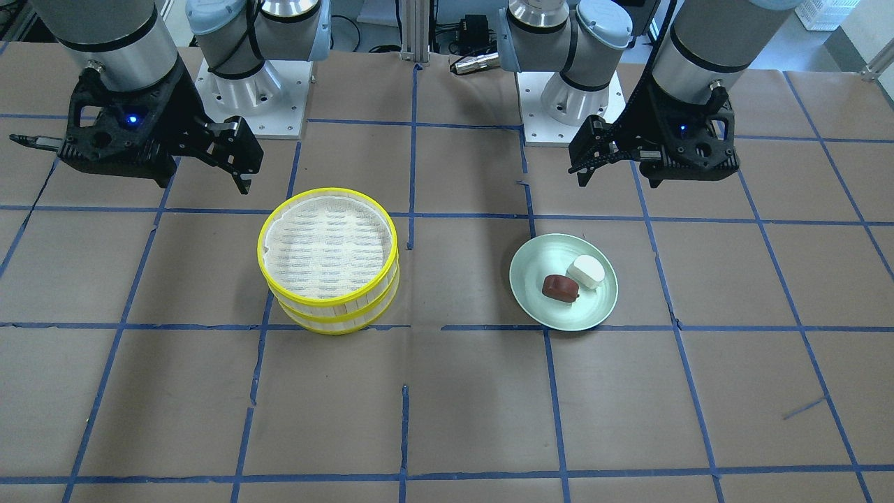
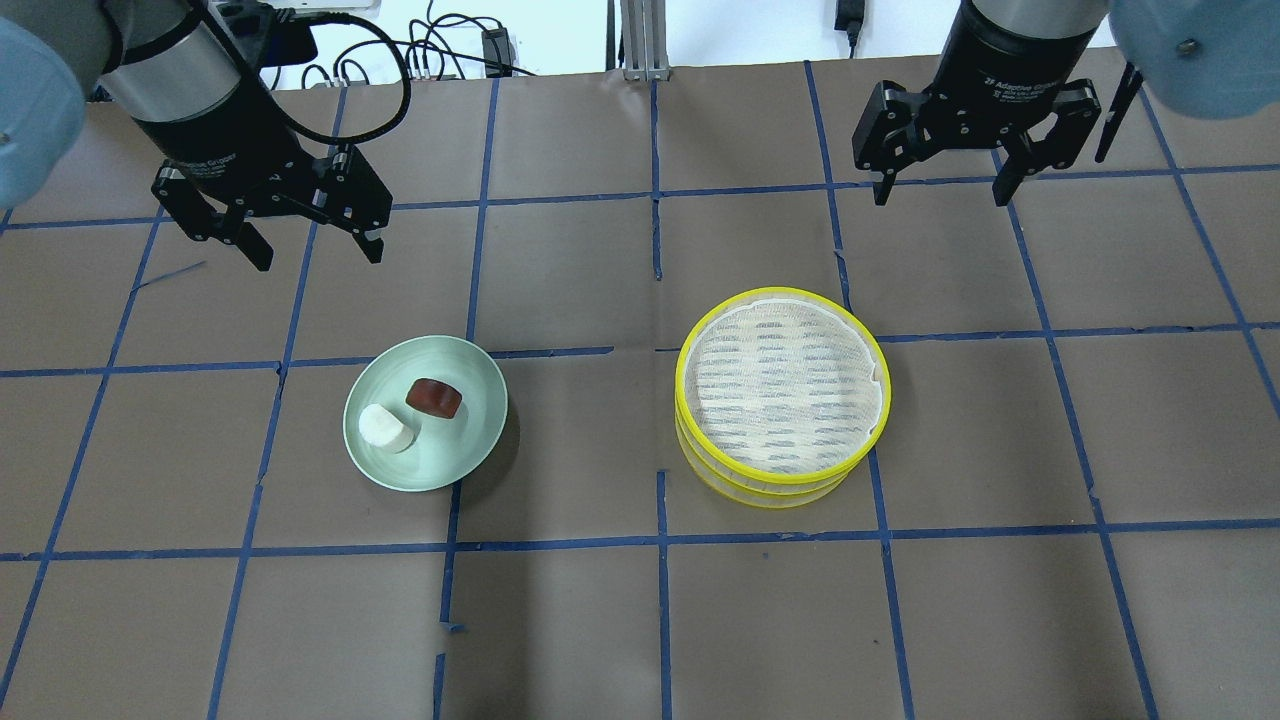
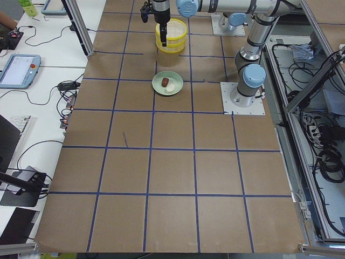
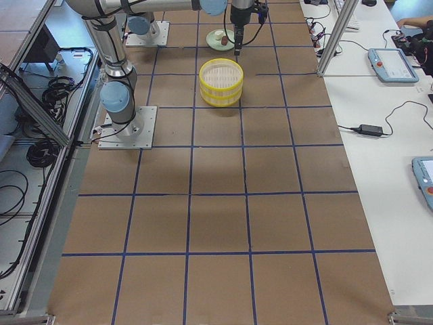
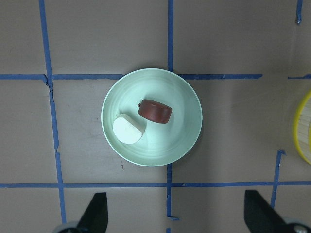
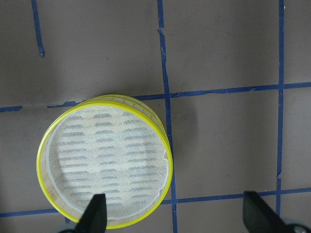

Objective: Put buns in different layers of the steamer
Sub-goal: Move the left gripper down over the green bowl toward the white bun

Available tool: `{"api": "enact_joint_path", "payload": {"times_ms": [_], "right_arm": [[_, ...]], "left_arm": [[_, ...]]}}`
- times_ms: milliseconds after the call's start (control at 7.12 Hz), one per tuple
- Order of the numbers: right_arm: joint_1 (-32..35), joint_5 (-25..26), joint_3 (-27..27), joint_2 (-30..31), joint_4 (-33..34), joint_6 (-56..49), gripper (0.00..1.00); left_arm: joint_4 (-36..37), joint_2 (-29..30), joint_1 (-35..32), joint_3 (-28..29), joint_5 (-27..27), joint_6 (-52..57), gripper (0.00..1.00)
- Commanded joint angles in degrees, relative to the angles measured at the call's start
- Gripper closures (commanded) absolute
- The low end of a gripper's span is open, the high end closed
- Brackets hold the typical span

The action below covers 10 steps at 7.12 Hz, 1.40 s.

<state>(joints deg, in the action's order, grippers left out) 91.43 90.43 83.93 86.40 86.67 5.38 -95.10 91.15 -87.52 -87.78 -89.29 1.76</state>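
Hands hang raised over the surface, both holding nothing. The left hand (image 2: 318, 258) has its two black fingers (image 5: 95, 216) spread wide apart, and its wrist view looks straight down on the pale green round plate (image 2: 452, 458). In the overhead view this hand shows on the far side of that plate, clear of it. The right hand (image 2: 941, 198) is likewise spread, its fingers (image 6: 95, 213) well apart at the bottom of its own wrist view, with the steamer below and to the left of the gap between them.

On the plate, on the left half of the surface, lie both buns. The small reddish-brown loaf-shaped bun (image 2: 434, 397) sits near the plate's middle. The small white rounded bun (image 2: 387, 428) lies close against it on its near left side. Neither bun is in the steamer.

To the right, well apart from the plate, stands the round steamer with bright yellow rims and pale slatted walls (image 2: 782, 395). Its upper layer (image 1: 327, 244) is stacked on the lower layer (image 2: 765, 497), slightly off-centre, and shows a bare white perforated liner. The lower layer's inside is hidden.

Everything rests on the brown paper-covered surface crossed by blue tape lines (image 2: 600, 620).
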Motion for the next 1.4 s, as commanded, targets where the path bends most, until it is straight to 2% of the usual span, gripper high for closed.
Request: {"api": "enact_joint_path", "payload": {"times_ms": [0,421,842,1263], "right_arm": [[0.15,0.01,0.0,-0.01,-0.1,0.16,0.0],[1.47,0.19,0.27,-0.09,0.07,-0.02,0.0],[1.47,0.45,0.36,-0.09,-0.28,-0.02,0.0],[1.47,0.98,2.28,-0.09,-0.1,-0.11,0.0]], "left_arm": [[0.0,-0.27,0.06,-0.2,-0.18,0.0,0.0],[-0.7,-0.54,1.03,-0.55,-0.53,0.96,0.0],[0.78,-0.72,1.91,-7.64,-0.1,1.41,0.0],[16.55,1.12,2.17,-19.14,-0.62,5.87,0.0]]}}
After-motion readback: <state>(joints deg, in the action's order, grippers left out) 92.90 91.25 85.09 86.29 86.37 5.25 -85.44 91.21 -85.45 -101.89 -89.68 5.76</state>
